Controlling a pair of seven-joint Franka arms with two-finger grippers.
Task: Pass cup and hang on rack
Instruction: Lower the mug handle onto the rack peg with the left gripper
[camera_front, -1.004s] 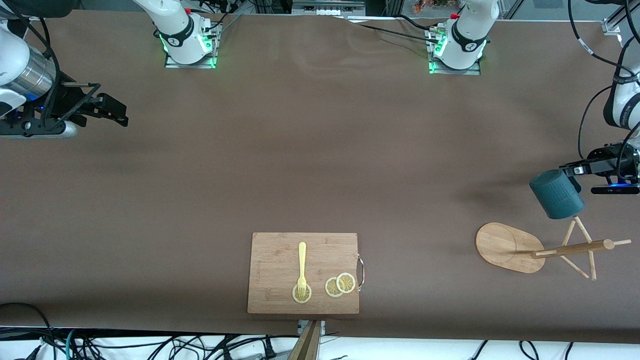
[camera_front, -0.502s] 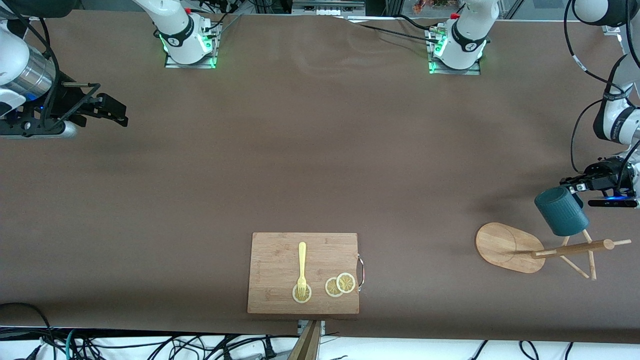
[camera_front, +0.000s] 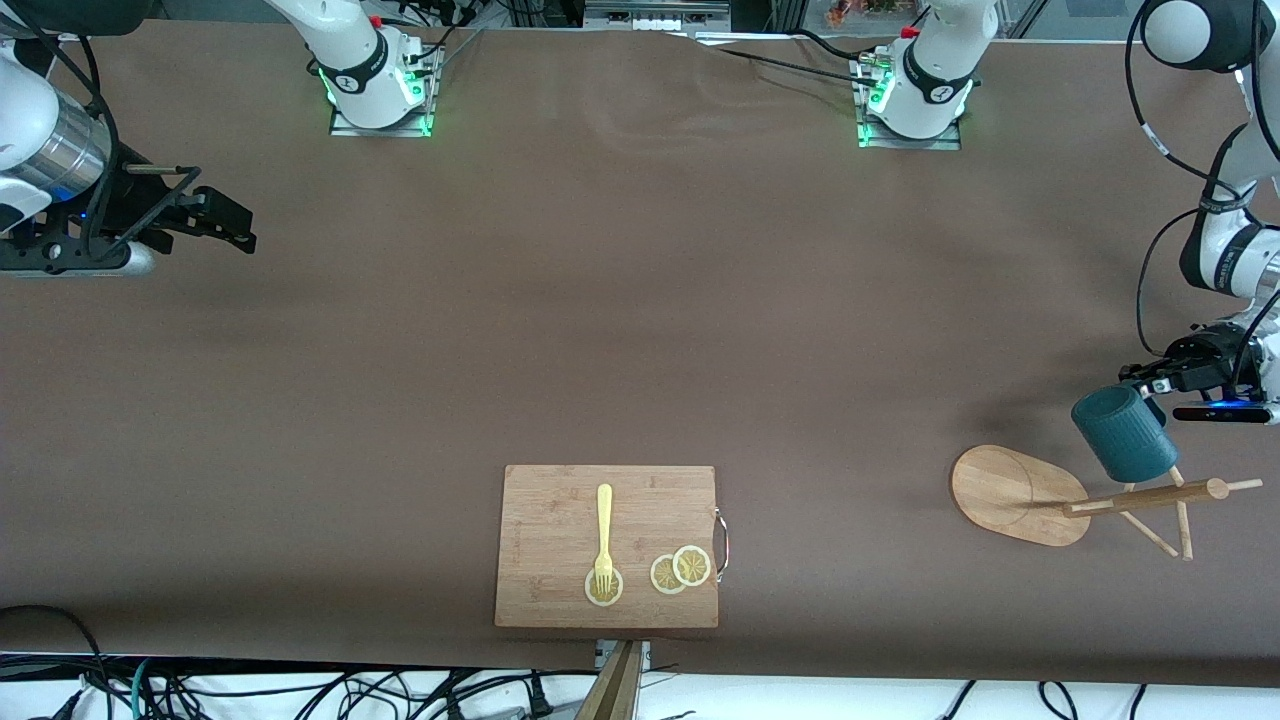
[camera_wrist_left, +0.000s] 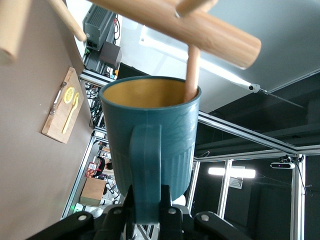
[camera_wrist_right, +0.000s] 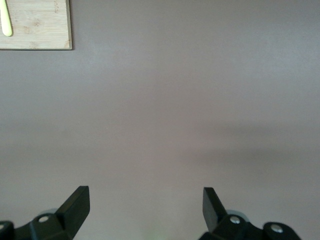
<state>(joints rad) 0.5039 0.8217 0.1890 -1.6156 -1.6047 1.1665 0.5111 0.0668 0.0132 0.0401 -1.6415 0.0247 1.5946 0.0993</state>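
Your left tool (camera_front: 1158, 381) is clenched on the handle of the cup (camera_front: 1124, 434), its fingers (camera_wrist_left: 131, 200) pinching the handle from both sides in the left wrist view. The cup is up in the air, tilted, over the pegs of the rack (camera_front: 1090, 500) at the left arm's end of the bench (camera_front: 620, 300). In the left wrist view you can see the cup's yellow inside with one thin peg (camera_wrist_left: 191, 74) crossing its rim and reaching into the mouth; the rack's thick post (camera_wrist_left: 195, 30) runs just above the cup there. Whether the handle has caught on any peg, you cannot tell.

In the front view the rack's oval base (camera_front: 1015, 493) sits at about 4 o'clock on the bench, with the cup at 2 o'clock from that base.

Your right tool (camera_front: 215, 215) is released, its two fingers (camera_wrist_right: 76, 202) spread wide with nothing between them. It waits over bare bench at the right arm's end, at about 9 o'clock in the front view.

Near the bench's 6 o'clock edge lies a wooden cutting board (camera_front: 607, 546), well apart from the rack. On it you have a yellow fork (camera_front: 604, 538) resting with its tines on one lemon slice (camera_front: 604, 588), and two more slices (camera_front: 681, 569) overlapping beside it.
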